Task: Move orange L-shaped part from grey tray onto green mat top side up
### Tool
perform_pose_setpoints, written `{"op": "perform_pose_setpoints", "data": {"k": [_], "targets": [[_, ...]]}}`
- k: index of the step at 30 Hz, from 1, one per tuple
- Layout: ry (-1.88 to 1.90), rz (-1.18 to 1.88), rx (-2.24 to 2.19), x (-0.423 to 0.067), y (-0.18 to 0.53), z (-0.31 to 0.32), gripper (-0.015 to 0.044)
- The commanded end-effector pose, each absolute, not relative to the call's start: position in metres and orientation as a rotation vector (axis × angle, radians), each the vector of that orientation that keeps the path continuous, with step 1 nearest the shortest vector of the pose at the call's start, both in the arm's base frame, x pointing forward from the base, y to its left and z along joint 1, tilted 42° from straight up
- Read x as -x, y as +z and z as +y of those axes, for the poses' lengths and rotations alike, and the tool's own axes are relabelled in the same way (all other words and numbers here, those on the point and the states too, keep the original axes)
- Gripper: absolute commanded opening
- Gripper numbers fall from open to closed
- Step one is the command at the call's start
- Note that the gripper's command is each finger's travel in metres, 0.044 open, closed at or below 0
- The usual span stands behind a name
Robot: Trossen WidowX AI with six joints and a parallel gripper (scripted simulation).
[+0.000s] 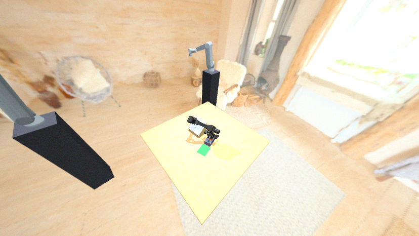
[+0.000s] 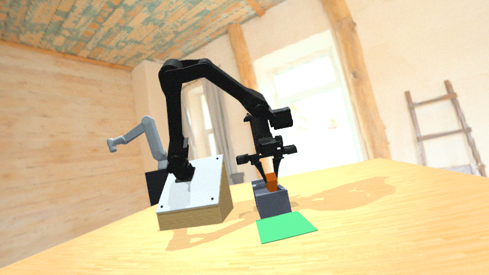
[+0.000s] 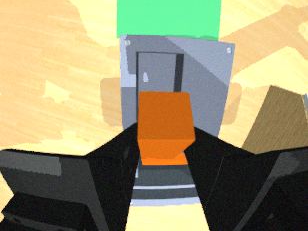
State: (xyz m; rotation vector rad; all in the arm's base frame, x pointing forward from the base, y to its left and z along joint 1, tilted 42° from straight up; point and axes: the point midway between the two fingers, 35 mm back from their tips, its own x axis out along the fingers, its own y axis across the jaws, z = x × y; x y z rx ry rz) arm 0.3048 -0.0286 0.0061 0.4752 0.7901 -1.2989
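The orange part point(image 2: 271, 181) point(image 3: 165, 127) stands tipped up out of the pocket of the grey tray point(image 2: 273, 204) point(image 3: 211, 87) point(image 1: 208, 142). Its raised end sits between my fingers. My gripper point(image 2: 270, 173) point(image 3: 161, 128) point(image 1: 211, 136) is shut on that raised end, right above the tray. The part's lower end is still inside the pocket. The green mat point(image 2: 284, 226) point(image 1: 204, 150) lies flat on the table directly beside the tray, on the side facing the exterior camera.
My arm's base stands on a white-topped wooden block point(image 2: 195, 194) point(image 1: 197, 129) beside the tray. The yellow table top point(image 1: 205, 175) point(image 2: 376, 222) carries everything. A second grey arm on a dark pedestal point(image 1: 210, 84) stands beyond the table.
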Motion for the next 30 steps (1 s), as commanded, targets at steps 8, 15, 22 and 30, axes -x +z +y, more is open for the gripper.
{"op": "perform_pose_setpoints", "data": {"k": [8, 15, 22, 30], "targets": [[-1.295, 0.787, -0.481, -0.305, 0.020, -0.015, 0.0000], [-1.295, 0.787, -0.481, -0.304, 0.029, -0.008, 0.0000], [-1.295, 0.788, -0.481, -0.303, 0.037, 0.000, 0.0000], [-1.295, 0.788, -0.482, -0.302, 0.047, 0.008, 0.0000]]}}
